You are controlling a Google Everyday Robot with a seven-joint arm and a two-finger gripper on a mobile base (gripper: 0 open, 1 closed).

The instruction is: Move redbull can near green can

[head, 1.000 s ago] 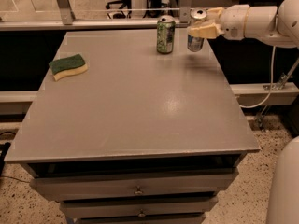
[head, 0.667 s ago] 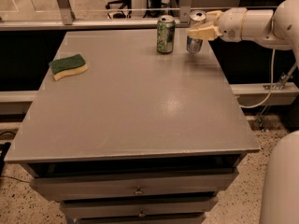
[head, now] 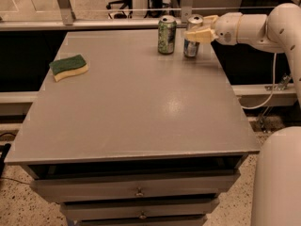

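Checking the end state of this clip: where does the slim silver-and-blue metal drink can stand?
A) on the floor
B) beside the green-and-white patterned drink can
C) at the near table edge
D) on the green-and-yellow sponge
B: the slim silver-and-blue metal drink can stands upright close beside the green-and-white patterned drink can at the far edge of the grey table, the gripper at its upper part; the green-and-yellow sponge lies apart.
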